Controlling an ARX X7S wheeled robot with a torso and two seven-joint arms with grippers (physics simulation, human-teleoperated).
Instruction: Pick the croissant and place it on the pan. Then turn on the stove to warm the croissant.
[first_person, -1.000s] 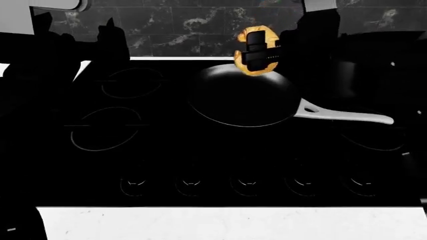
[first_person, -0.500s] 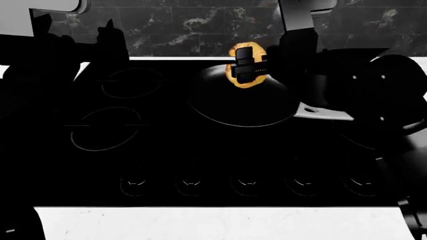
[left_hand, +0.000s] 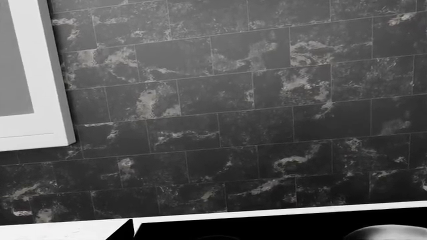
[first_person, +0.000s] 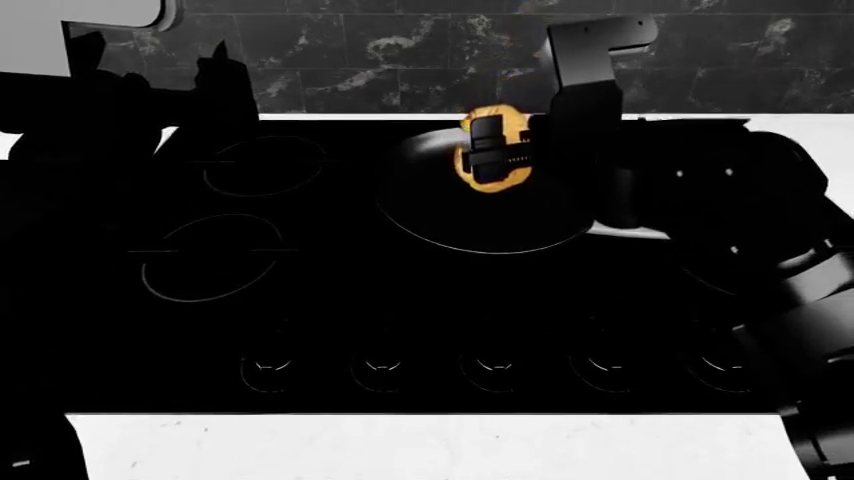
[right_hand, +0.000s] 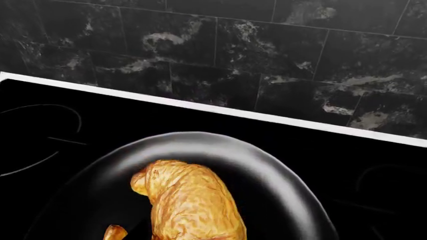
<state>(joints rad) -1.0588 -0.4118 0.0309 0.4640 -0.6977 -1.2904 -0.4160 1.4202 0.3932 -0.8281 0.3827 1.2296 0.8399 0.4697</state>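
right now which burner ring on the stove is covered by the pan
The rear centre one: the pan sits there, under the croissant. The two ring outlines at the left, rear and front, lie bare.

Right arm (first_person: 721, 215) blocks the pan (first_person: 441, 215) handle side

Kitchen: stove (first_person: 400, 300), tiled backsplash (left_hand: 267, 100)

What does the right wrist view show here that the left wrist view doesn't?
Only the right wrist view shows the croissant, seen over the pan's dark inside, with burner rings on the stove beside it. Only the left wrist view shows a white cabinet edge. It has only a sliver of dark cooktop and no croissant. Both share the dark marbled tile wall and the white strip at its foot. The left one shows a tip of its own gripper.
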